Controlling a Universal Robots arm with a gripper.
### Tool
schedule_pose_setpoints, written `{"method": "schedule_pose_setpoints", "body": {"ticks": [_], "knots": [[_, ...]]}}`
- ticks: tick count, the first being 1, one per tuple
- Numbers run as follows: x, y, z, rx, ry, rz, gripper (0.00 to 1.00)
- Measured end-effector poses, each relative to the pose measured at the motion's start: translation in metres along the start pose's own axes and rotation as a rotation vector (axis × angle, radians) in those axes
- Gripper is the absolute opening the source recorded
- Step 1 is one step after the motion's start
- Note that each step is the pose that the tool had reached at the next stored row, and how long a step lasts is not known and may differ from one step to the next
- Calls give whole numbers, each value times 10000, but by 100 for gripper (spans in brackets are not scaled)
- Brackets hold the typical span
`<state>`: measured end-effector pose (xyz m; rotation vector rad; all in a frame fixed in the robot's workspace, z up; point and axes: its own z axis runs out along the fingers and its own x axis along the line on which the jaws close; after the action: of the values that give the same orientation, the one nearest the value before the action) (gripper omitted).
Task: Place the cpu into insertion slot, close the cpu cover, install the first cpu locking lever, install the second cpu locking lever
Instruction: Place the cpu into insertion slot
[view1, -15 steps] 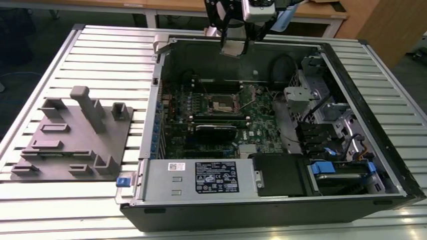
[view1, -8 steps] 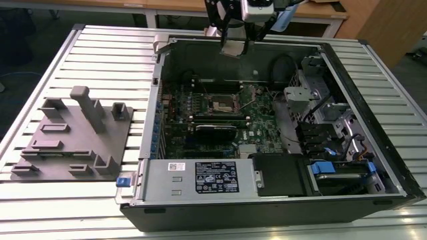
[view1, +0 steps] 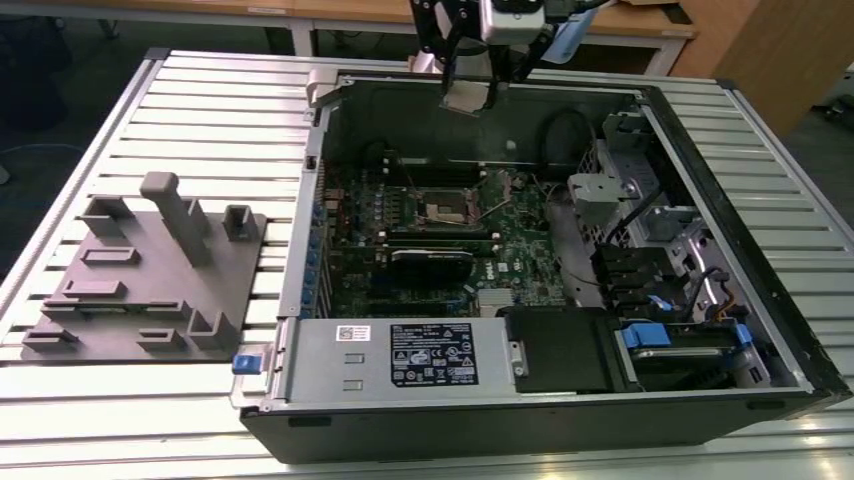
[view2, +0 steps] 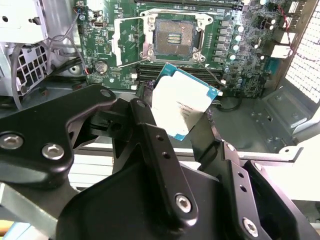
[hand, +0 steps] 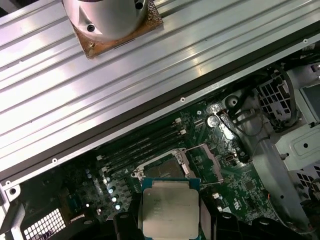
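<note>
Hand (view2: 175, 117) clamped on the edges of the cpu (view2: 184, 102), holding the chip tilted in the air. Beyond it, well apart from the chip, the insertion slot (view2: 174, 37) lies uncovered on the green motherboard (view2: 250, 60). The open computer case (view1: 694, 200) rests on the slatted counter (view1: 200, 110).

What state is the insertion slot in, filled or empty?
Empty: the insertion slot shows its bare dark centre; the pincer holds the cpu clear of it.

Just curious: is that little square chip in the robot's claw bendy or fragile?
The cpu is probably stiff: it sits flat in the gripper, unbent. Its smooth metal top looks slippery. Thin and small, so likely light.
</note>
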<state>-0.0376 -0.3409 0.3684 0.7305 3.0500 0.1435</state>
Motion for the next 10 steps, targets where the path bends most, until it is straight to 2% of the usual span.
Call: {"method": "schedule_pose_setpoints", "body": {"ticks": [10], "knots": [[0, 0, 0, -9, -44, 490, 54]]}}
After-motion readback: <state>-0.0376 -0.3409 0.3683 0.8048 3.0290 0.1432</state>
